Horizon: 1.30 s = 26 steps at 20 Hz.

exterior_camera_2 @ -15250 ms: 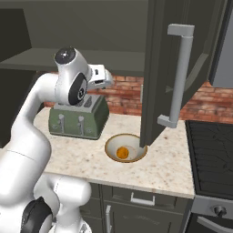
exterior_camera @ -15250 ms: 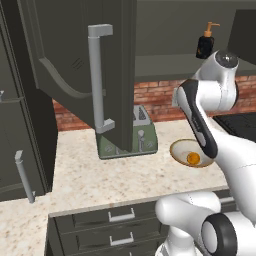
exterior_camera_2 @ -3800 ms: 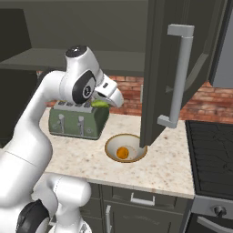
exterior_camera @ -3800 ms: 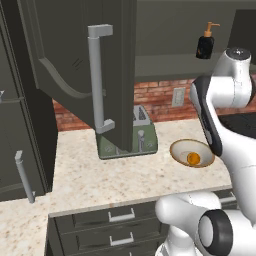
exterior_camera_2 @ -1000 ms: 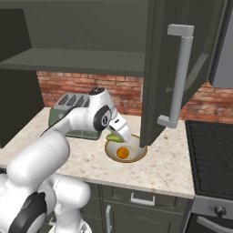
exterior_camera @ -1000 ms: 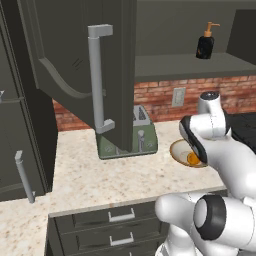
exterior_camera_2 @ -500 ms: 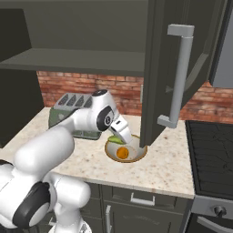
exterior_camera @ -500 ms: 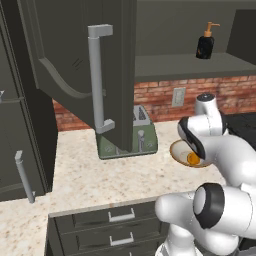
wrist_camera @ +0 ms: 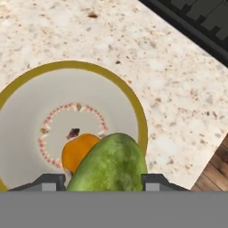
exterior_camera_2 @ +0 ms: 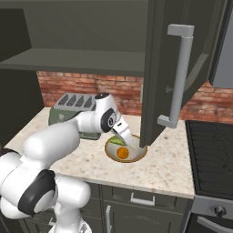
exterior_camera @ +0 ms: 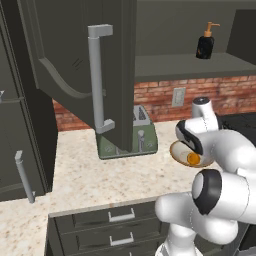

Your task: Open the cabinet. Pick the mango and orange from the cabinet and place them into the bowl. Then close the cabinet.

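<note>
Over the bowl [wrist_camera: 139, 116] the gripper [exterior_camera_2: 127, 141] holds the mango [wrist_camera: 109, 165]. Inside it already sits the orange [exterior_camera_2: 122, 153]. Next: let the mango go, then shut the open cabinet [exterior_camera_2: 175, 63].

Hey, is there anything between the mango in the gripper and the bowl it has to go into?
Nothing visible blocks it. The mango sits between the gripper fingers directly over the bowl; the orange already lies inside, partly beneath the mango.
</note>
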### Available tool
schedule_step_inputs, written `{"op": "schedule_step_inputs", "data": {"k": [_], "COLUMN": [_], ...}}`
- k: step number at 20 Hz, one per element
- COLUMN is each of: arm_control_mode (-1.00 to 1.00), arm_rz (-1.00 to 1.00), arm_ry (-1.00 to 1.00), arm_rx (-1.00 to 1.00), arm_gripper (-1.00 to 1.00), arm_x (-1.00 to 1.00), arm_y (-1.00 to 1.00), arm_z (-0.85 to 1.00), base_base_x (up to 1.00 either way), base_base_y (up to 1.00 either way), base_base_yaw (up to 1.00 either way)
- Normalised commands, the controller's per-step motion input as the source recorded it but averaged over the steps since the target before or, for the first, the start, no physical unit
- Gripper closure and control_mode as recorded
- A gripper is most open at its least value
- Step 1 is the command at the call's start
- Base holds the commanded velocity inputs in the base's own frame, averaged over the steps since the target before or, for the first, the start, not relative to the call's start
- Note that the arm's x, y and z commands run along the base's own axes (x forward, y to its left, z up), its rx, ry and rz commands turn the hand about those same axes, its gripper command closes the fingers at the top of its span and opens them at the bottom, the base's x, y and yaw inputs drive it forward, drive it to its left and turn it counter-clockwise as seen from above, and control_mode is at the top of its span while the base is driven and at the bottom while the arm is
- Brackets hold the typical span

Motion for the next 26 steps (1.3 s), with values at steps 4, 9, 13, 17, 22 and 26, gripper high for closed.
{"op": "schedule_step_inputs", "data": {"k": [4, 9, 13, 17, 22, 26], "arm_control_mode": [-1.00, -1.00, -1.00, -1.00, -1.00, -1.00], "arm_rz": [-0.03, -0.03, -0.03, -0.03, -0.03, -0.03], "arm_ry": [0.01, 0.01, 0.00, 0.00, 0.00, 0.00], "arm_rx": [0.00, 0.00, 0.00, 0.00, 0.00, 0.00], "arm_gripper": [1.00, 1.00, 1.00, 1.00, 1.00, 1.00], "arm_x": [0.16, 0.17, 0.16, 0.18, 0.16, 0.12], "arm_y": [-0.06, -0.08, -0.06, -0.03, -0.04, -0.03], "arm_z": [-0.16, -0.19, -0.17, -0.16, -0.17, -0.18], "base_base_x": [0.00, 0.00, 0.00, 0.00, 0.00, 0.00], "base_base_y": [0.00, 0.00, 0.00, 0.00, 0.00, 0.00], "base_base_yaw": [0.00, 0.00, 0.00, 0.00, 0.00, 0.00]}}
